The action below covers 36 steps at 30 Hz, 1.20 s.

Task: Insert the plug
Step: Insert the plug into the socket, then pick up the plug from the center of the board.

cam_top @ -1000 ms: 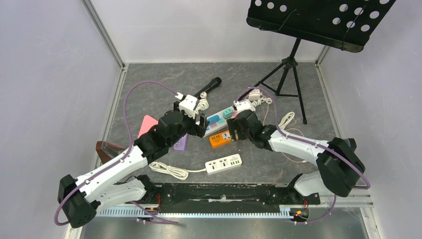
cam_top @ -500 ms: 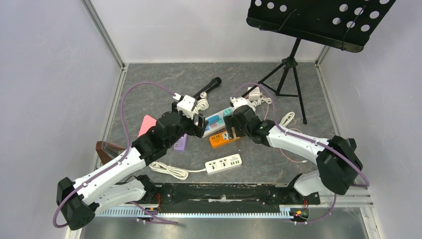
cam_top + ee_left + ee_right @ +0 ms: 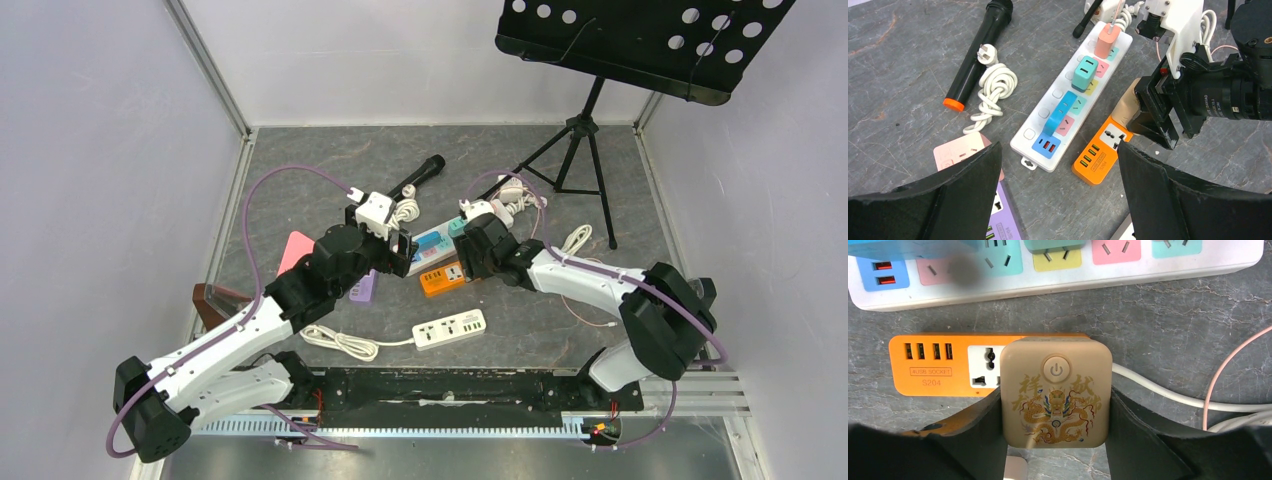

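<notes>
My right gripper point(image 3: 1055, 402) is shut on a beige square plug point(image 3: 1055, 392) with a gold dragon print and a power button. It holds the plug over the right end of the orange S204 socket block point(image 3: 933, 365), partly covering its universal outlet. I cannot tell whether the pins are in. In the left wrist view the plug point(image 3: 1127, 102) meets the far end of the orange block point(image 3: 1100, 152). My left gripper point(image 3: 1058, 150) is open and empty, above the floor between the orange block and a purple strip point(image 3: 1003, 215). The top view shows both grippers, left point(image 3: 400, 250) and right point(image 3: 462, 262).
A long white power strip point(image 3: 1045, 114) with several coloured plugs lies just beyond the orange block. A pink strip point(image 3: 955, 152), a microphone point(image 3: 975, 55) and a coiled white cord point(image 3: 995, 90) lie to the left. A small white strip point(image 3: 450, 328) lies nearer. A music stand point(image 3: 580, 130) stands far right.
My right gripper has closed on the plug, hardly moving, over the orange block's end. The left arm has barely moved.
</notes>
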Tool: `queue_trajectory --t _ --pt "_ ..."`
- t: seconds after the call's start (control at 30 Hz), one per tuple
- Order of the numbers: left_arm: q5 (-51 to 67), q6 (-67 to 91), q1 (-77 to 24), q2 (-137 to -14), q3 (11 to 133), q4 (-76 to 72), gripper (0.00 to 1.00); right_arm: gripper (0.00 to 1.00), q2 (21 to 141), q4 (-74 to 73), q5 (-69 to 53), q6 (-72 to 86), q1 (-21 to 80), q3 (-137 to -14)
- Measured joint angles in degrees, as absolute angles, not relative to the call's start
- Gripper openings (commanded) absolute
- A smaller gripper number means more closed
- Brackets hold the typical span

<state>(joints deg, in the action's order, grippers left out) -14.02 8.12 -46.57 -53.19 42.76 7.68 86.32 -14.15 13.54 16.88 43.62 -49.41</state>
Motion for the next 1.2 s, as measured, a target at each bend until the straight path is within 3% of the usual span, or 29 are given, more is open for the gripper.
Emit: queue_trajectory --t 0.47,0.63,0.67,0.73,0.97,1.2 --pt "-14.09 8.12 -46.57 -53.19 42.74 7.68 0.91 0.02 87.83 -4.54 16.19 15.97 44.23 -45.91" --pt "-14.11 8.12 -46.57 -53.19 42.74 7.7 0.91 0.63 88.14 -8.32 16.45 16.12 44.16 -49.06" --pt "-14.11 8.12 -46.57 -53.19 42.74 7.73 0.91 0.72 88.66 -10.2 16.32 16.08 43.99 -50.46" --pt "-14.15 8.12 -46.57 -53.19 42.74 7.99 0.91 0.82 89.73 -14.37 16.08 15.59 43.57 -53.74" --pt "-14.81 8.12 -46.57 -53.1 42.74 9.78 0.91 0.82 89.36 -19.35 15.9 14.02 39.35 -68.29" --pt "-14.94 8.12 -46.57 -52.95 42.74 10.63 0.91 0.78 88.68 -17.23 16.67 11.55 33.06 -73.93"
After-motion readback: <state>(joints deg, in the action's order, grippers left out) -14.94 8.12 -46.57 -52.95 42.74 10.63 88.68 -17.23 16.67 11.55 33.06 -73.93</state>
